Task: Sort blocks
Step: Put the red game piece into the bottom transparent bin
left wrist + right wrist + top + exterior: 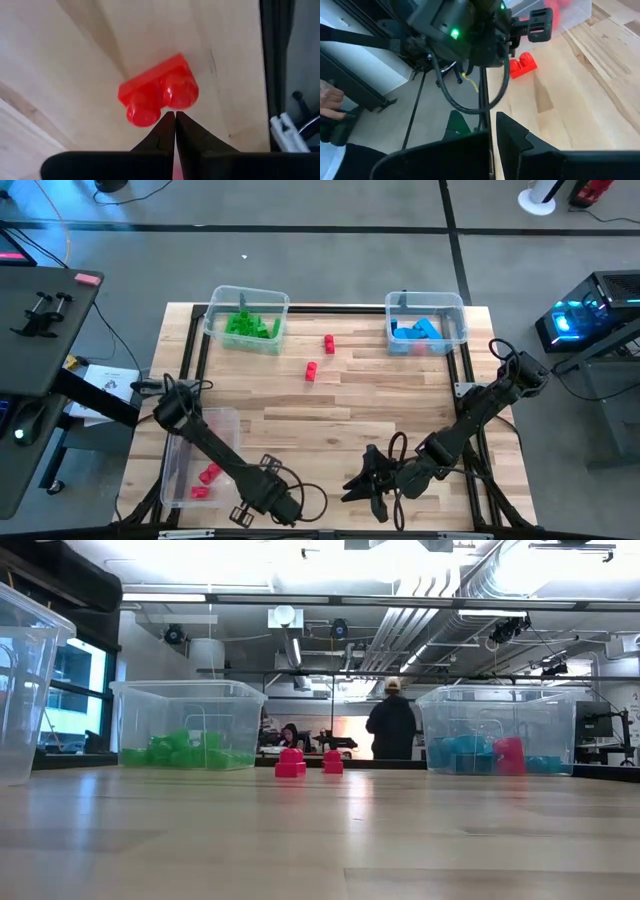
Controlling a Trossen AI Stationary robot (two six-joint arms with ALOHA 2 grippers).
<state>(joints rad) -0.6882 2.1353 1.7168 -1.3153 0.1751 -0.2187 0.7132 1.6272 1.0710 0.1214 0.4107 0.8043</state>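
Red is the brick (157,97) in front of the left hand (175,120): a 2-stud piece lying flat on the wooden tabletop (400,395), close to the edge nearest the robot. The hand's 2 fingers are pressed together, tips touching, and they grip nothing; the brick sits just past the tips, and whether they touch it cannot be told. The right wrist view shows the same brick (521,66) on the wood just beside the left arm's wrist.

The right hand (492,125) is also closed tight and holds nothing. In the high view it (372,480) sits well above the near edge of the tabletop, right of centre, and the left hand (285,505) sits at that edge left of centre.

2 more red bricks (318,358) lie loose mid-tabletop, between the far bins. The far left bin (247,318) holds green bricks (250,326); the far right bin (428,320) holds blue bricks (417,330), and the low view shows a red one (508,755) among them. A 3rd clear bin (200,455) at the near left holds 2 red bricks (204,480).

In the room beyond the tabletop, the low view shows 1 person standing (392,725) and 1 seated (290,735). A person's hand (330,100) shows at the margin of the right wrist view.
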